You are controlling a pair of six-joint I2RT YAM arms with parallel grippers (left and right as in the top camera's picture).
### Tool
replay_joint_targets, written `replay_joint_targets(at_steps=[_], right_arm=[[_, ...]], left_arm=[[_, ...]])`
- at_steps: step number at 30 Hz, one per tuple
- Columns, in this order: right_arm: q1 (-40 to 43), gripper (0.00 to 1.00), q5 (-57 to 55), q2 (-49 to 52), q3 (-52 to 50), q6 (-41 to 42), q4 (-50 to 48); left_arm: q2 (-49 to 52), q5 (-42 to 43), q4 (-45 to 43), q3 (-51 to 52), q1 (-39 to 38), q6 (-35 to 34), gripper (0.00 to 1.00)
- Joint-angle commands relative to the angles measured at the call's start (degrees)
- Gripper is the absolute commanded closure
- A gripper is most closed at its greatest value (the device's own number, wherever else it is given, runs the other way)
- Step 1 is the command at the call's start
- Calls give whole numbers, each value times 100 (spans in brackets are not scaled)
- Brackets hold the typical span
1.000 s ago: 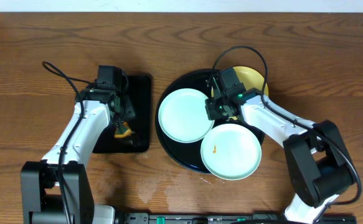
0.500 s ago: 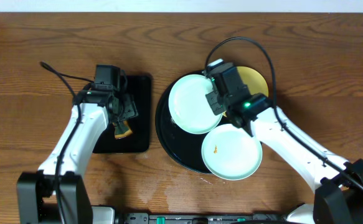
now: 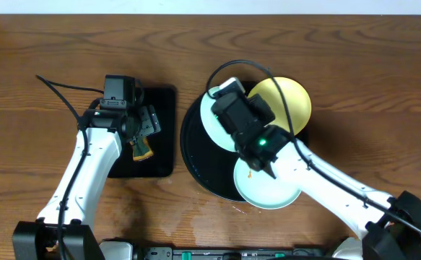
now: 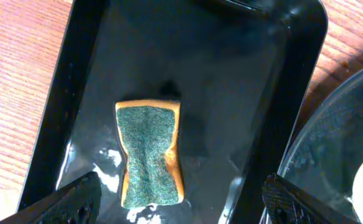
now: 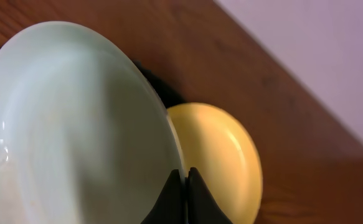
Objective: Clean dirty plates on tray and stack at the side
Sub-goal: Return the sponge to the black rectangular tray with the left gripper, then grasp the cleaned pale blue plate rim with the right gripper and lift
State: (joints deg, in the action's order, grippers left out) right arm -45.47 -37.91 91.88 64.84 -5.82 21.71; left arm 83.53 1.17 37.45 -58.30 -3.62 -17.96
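Note:
My right gripper (image 5: 184, 177) is shut on the rim of a pale mint-blue plate (image 5: 75, 124) and holds it tilted above the round black tray (image 3: 196, 162). In the overhead view the right gripper (image 3: 239, 115) covers most of this plate (image 3: 214, 121). The pale yellow plate (image 3: 286, 105) lies at the tray's back right; it also shows in the right wrist view (image 5: 221, 155). A second mint-blue plate (image 3: 271, 188) lies at the tray's front right. My left gripper (image 4: 181, 205) is open over a green-topped sponge (image 4: 150, 155).
The sponge (image 3: 143, 148) lies on a small black rectangular tray (image 3: 163, 155) left of the round tray; the left gripper (image 3: 145, 123) hovers over it. The rectangular tray's rim (image 4: 281, 124) almost touches the round tray (image 4: 337, 137). Bare wooden table (image 3: 37, 65) surrounds both.
My right gripper has lifted the mint-blue plate off the round tray, tilted it and carried it up and back. My left gripper has shifted slightly back over the rectangular tray.

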Motion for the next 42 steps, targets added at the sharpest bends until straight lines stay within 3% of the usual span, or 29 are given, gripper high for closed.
replay_joint_targets(at_steps=[1,15,42], right_arm=[[-319,99,-960,-297,116,-205,-111],[-1134,99,-2382,-343,116,-1517,-903],[-1196,99,-2636,-343,116,-1569,-955]], left_arm=[[-4,-11,20,-9,7,35,16],[-4,-11,20,-9,7,35,15],[-4,-11,20,-9,7,35,14]])
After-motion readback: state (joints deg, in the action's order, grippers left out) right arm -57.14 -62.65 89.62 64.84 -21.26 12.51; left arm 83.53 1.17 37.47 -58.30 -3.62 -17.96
